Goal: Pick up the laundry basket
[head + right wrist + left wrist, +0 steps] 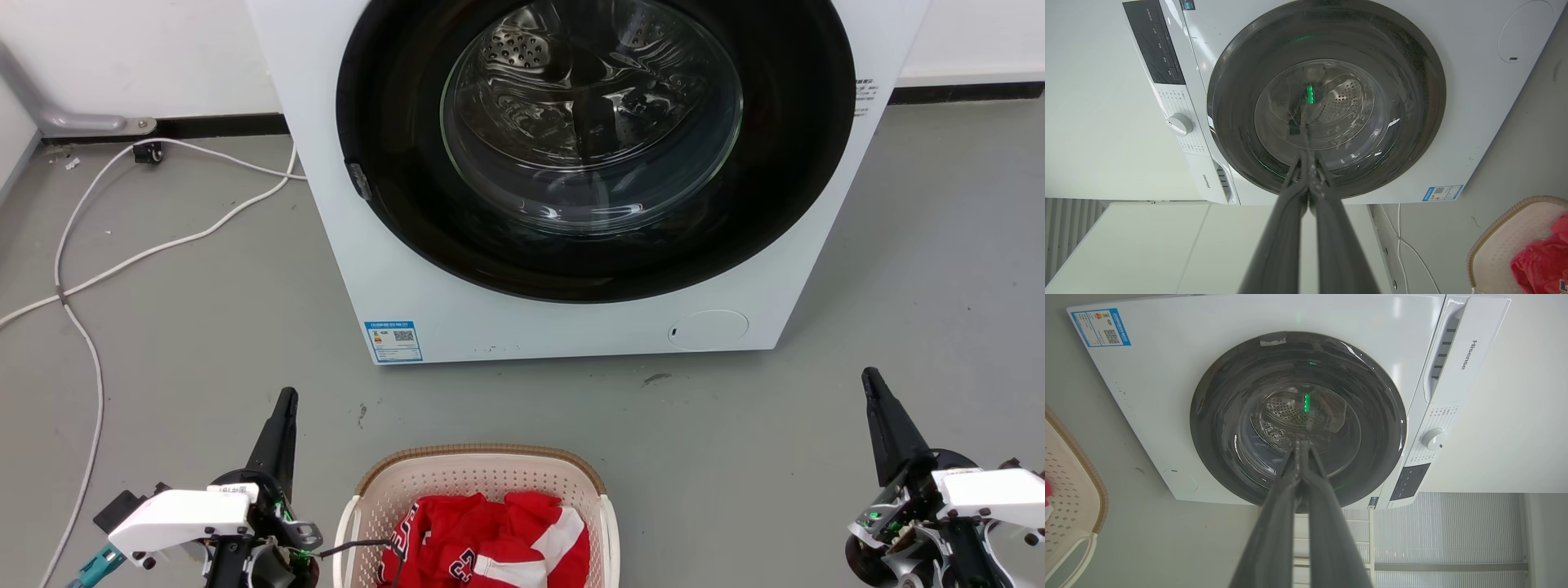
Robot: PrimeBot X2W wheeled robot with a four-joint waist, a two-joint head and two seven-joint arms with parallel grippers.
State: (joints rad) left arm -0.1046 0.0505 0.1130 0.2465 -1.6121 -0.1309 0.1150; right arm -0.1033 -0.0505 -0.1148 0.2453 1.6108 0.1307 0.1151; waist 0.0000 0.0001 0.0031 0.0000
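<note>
Both pairs of jaws are seen pressed together, with nothing held between them: the left gripper (pixel 286 400) and the right gripper (pixel 872 380) are pointed forward, away from the robot, and in each wrist view the two dark fingers are shown meeting at their tips.

Nearest the robot, between the two arms, the laundry basket (pixel 478 478) is found standing upright on the grey floor (pixel 735 457), with its near part cut off by the bottom edge of the head view. A red and white garment (pixel 490 539) is heaped inside it. The left gripper is placed near the basket's left side, though no contact is made; the right gripper is kept well apart from the right side. White handles are visible on both sides, the left handle (pixel 347 531) and the right handle (pixel 611 531), and neither is touched.

Beyond the basket a strip of bare floor is crossed by a white cable (pixel 82 269) at the left. Farther on, the washing machine (pixel 490 318) is set against the wall, its round door (pixel 588 122) shut.

By this evidence, the task is judged hardly begun. Nothing has been grasped or raised. What is left appears to be everything: the jaws must be parted, the handles or rim reached and clamped, and the basket lifted.
</note>
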